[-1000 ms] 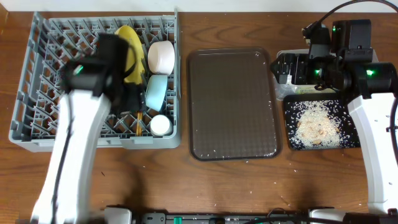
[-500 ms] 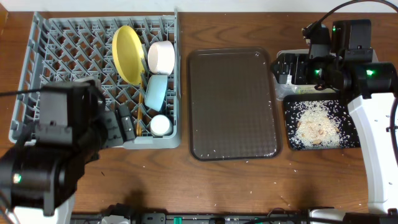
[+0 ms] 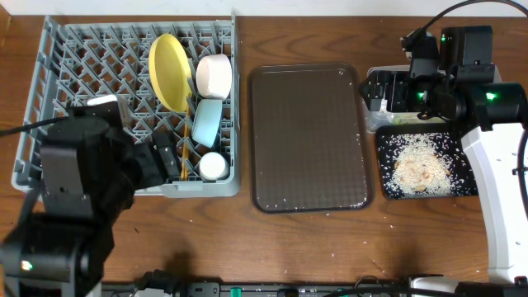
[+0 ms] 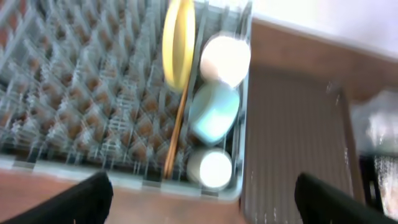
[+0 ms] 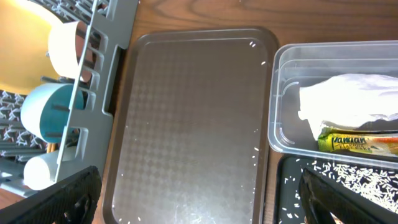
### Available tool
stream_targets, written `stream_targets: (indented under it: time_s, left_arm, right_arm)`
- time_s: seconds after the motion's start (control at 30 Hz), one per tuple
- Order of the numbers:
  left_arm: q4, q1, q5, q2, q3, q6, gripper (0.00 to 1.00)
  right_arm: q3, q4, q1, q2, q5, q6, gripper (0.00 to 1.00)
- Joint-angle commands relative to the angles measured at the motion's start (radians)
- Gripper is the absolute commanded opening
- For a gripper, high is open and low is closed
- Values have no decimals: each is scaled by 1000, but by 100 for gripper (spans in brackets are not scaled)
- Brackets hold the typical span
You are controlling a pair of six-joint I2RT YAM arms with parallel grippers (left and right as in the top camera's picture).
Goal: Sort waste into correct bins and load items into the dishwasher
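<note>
The grey dishwasher rack (image 3: pixel 82 49) holds an upright yellow plate (image 3: pixel 167 73), a white bowl (image 3: pixel 214 74), a light-blue bowl (image 3: pixel 207 122), a pale cup (image 3: pixel 213 167) and chopsticks (image 3: pixel 185 153). My left gripper (image 3: pixel 169 157) hovers open and empty at the rack's front edge; in the left wrist view its jaws frame the cup (image 4: pixel 210 168). My right gripper (image 3: pixel 378 91) is open and empty between the tray and the bins. Rice (image 3: pixel 419 165) lies in the black tray (image 3: pixel 470 186). The clear tub (image 5: pixel 286 93) holds a napkin (image 5: pixel 345 99) and a wrapper (image 5: pixel 357 143).
A flat brown serving tray (image 3: pixel 309 136) with a few stray grains lies between the rack and the bins. The wooden table (image 3: pixel 313 247) is bare near its front edge. The right arm covers most of the clear tub in the overhead view.
My left arm has risen higher over the rack, and its jaws have spread a little wider. The right arm has not moved.
</note>
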Motion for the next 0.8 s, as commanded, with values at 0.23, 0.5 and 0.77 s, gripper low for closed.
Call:
stream_targets:
  time_s: [0.23, 0.5, 0.77]
  left_arm:
    - [570, 99, 2, -302, -523, 163, 95]
    - [889, 197, 2, -576, -926, 164, 95]
    - [1116, 253, 3, -841, -1262, 164, 95]
  right_arm:
    - [1, -2, 3, 6, -8, 0, 99]
    - [1, -2, 3, 6, -8, 0, 99]
    - [1, -2, 3, 6, -8, 0, 99]
